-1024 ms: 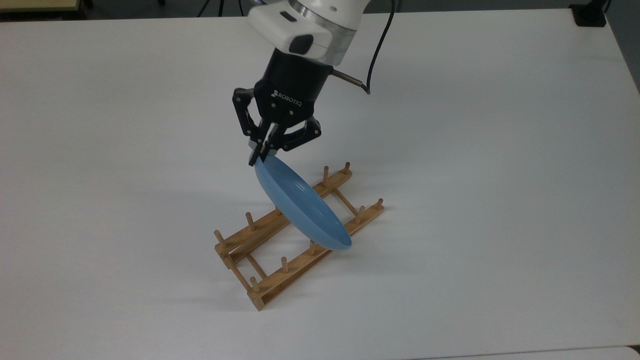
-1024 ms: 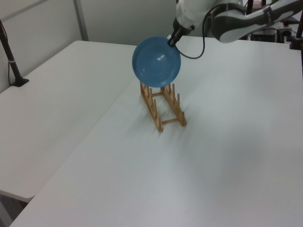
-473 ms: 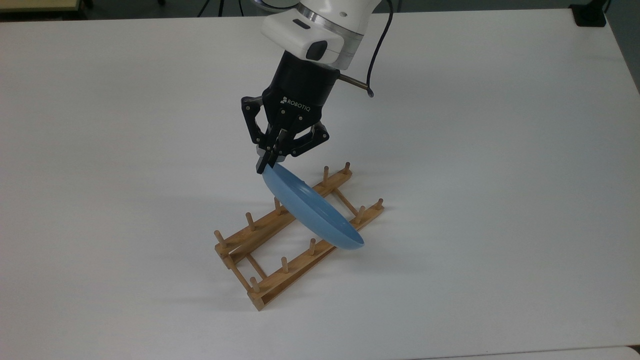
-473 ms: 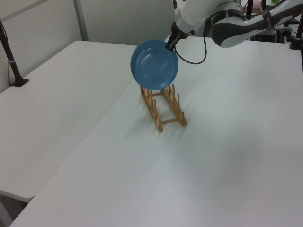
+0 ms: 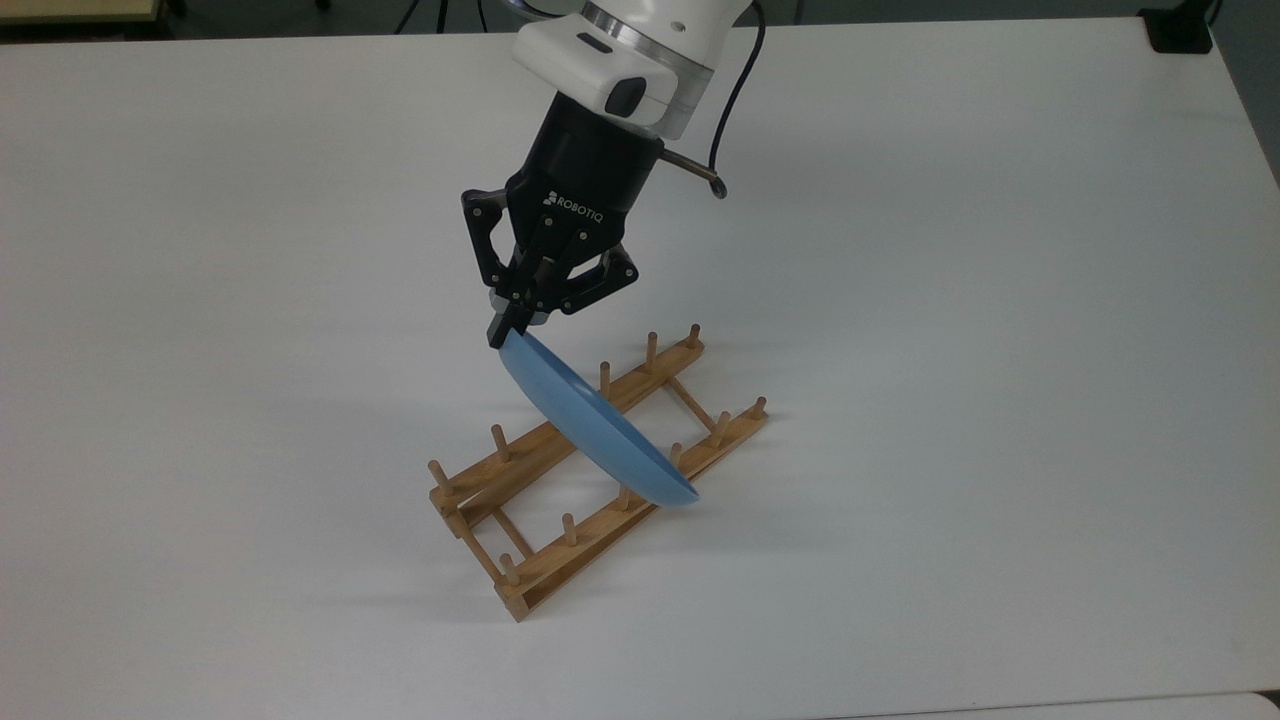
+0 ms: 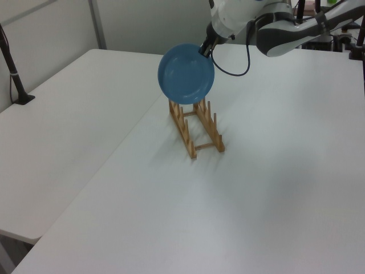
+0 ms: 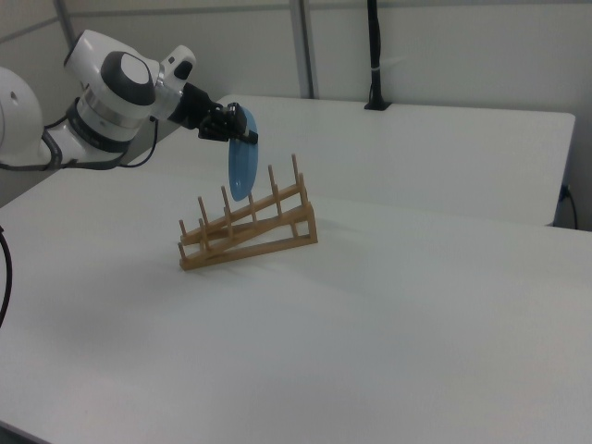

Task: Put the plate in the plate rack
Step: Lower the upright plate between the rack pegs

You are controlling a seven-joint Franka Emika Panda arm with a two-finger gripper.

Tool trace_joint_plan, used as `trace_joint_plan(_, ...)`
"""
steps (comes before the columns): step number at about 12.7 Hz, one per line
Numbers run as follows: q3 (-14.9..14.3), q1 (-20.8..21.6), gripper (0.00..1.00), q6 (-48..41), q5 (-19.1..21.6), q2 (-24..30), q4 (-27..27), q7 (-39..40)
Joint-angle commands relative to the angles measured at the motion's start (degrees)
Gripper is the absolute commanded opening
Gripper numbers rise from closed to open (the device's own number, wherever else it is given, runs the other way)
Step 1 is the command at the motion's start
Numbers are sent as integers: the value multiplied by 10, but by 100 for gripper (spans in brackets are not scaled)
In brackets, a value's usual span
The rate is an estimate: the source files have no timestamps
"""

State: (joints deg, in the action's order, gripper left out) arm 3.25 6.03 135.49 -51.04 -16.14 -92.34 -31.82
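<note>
The claw point(image 5: 507, 322) is clamped on the top edge of the plate point(image 5: 590, 425), its black fingers pinched together over the rim. The black claw body slopes down from a white wrist toward the top view's lower left, with a dark cable point(image 5: 735, 85) looping off beside it.

The plate hangs on edge, tilted, above the middle of the rack point(image 5: 560, 480). In the top view it shows as a thin blue sliver running from the claw toward the lower right, crossing both rails, with its low end over the near rail between pegs. In the left view the plate point(image 6: 186, 73) faces the camera as a full disc, its bottom edge overlapping the rack's point(image 6: 197, 132) far pegs. In the right view the plate point(image 7: 240, 165) is nearly edge-on, its lower edge among the peg tops of the rack point(image 7: 248, 228); whether it touches the rails cannot be told.

The rack sits alone on the white tabletop point(image 5: 1000, 350)
</note>
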Motion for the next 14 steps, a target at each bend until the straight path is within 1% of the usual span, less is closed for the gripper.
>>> trace_joint_plan(1, -5, -1, 0, 14, -43, 16, -45, 6)
trace_joint_plan(3, -4, 2, 0, 14, -56, 16, -64, 5)
trace_joint_plan(5, -4, 6, 0, 14, -57, 17, -75, 4)
trace_joint_plan(6, -4, 7, 4, 14, -57, 16, -75, 3)
trace_joint_plan(7, -4, 7, 14, 13, -57, 16, -75, 1)
trace_joint_plan(8, -4, 7, 21, 13, -57, 17, -74, 0)
trace_joint_plan(9, -4, 7, 58, 11, -56, 17, -72, -5)
trace_joint_plan(10, -4, 7, 84, 10, -56, 17, -70, -20)
trace_joint_plan(11, -3, 7, 100, 10, -56, 17, -68, -40)
trace_joint_plan(14, 0, 9, 100, 6, -51, 23, -53, -61)
